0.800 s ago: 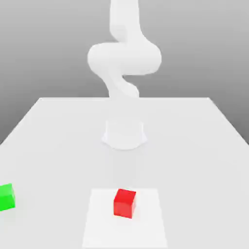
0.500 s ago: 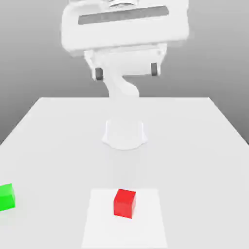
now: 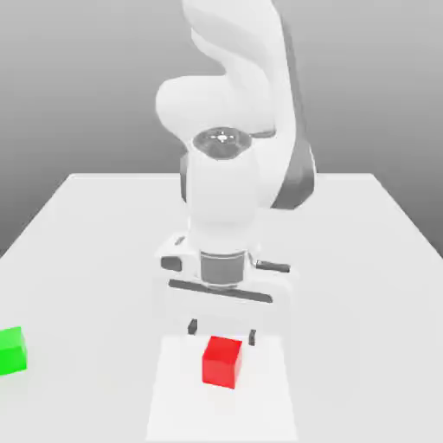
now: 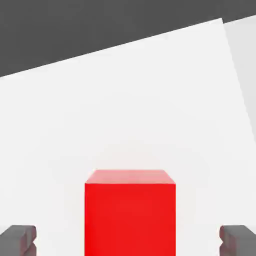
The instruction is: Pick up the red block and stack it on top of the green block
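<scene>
On the bright white patch (image 3: 177,407) of the desk (image 3: 104,277), in the exterior view, the red cube (image 3: 221,362) is seen just beside the end effector (image 3: 222,333), whose fingers are spread apart with nothing clamped. The green cube (image 3: 11,351) is seen at the exterior view's left edge, well apart from the red one. For the grasp, a straight, slow descent is judged best, with the fingertips brought low along opposite faces before they are closed; if the cube is brushed off-centre, it could be twisted. In the hand view, the red cube is seen between the two spread fingers, squared to them, so little turning should be needed. Counted in all: one red cube, one green cube, one white patch, one arm (image 3: 223,203), two fingers.
</scene>
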Controlling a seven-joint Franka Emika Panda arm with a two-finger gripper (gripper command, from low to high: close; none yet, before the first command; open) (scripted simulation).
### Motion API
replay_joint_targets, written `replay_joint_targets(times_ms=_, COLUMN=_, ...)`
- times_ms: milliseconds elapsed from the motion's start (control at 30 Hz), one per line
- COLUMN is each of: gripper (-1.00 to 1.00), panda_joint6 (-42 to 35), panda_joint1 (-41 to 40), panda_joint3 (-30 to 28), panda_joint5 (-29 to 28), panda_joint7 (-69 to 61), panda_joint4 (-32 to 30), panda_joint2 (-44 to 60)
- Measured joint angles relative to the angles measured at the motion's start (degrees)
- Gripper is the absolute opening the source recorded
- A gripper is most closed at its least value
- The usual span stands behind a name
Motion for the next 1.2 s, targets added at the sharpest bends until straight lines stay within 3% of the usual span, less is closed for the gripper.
replay_joint_targets(times_ms=33, gripper=0.00, panda_joint6=1.78, panda_joint1=-0.08, panda_joint3=0.11, panda_joint5=0.11, panda_joint7=-0.05, panda_joint4=0.26, panda_joint2=2.07)
replay_joint_targets(times_ms=67, gripper=-1.00, panda_joint6=3.39, panda_joint1=-0.20, panda_joint3=0.25, panda_joint5=0.24, panda_joint7=-0.11, panda_joint4=0.50, panda_joint2=3.97)
replay_joint_targets(times_ms=300, gripper=-1.00, panda_joint6=3.76, panda_joint1=-0.31, panda_joint3=0.35, panda_joint5=0.04, panda_joint7=0.07, panda_joint4=0.55, panda_joint2=4.34)
replay_joint_targets(times_ms=500, gripper=-1.00, panda_joint6=-5.52, panda_joint1=-0.33, panda_joint3=0.30, panda_joint5=-0.28, panda_joint7=0.27, panda_joint4=-1.02, panda_joint2=-6.50)
replay_joint_targets(times_ms=933, gripper=-1.00, panda_joint6=-18.40, panda_joint1=-26.86, panda_joint3=-13.70, panda_joint5=3.65, panda_joint7=-14.34, panda_joint4=16.03, panda_joint2=-1.82)
replay_joint_targets(times_ms=1100, gripper=-1.00, panda_joint6=-12.76, panda_joint1=-30.48, panda_joint3=-13.12, panda_joint5=8.54, panda_joint7=-19.12, panda_joint4=18.33, panda_joint2=6.30)
replay_joint_targets(times_ms=1133, gripper=1.00, panda_joint6=-11.40, panda_joint1=-31.07, panda_joint3=-12.47, panda_joint5=9.31, panda_joint7=-19.69, panda_joint4=18.44, panda_joint2=7.84)
replay_joint_targets(times_ms=1200, gripper=1.00, panda_joint6=-11.40, panda_joint1=-31.07, panda_joint3=-12.47, panda_joint5=9.31, panda_joint7=-19.69, panda_joint4=18.44, panda_joint2=7.84)
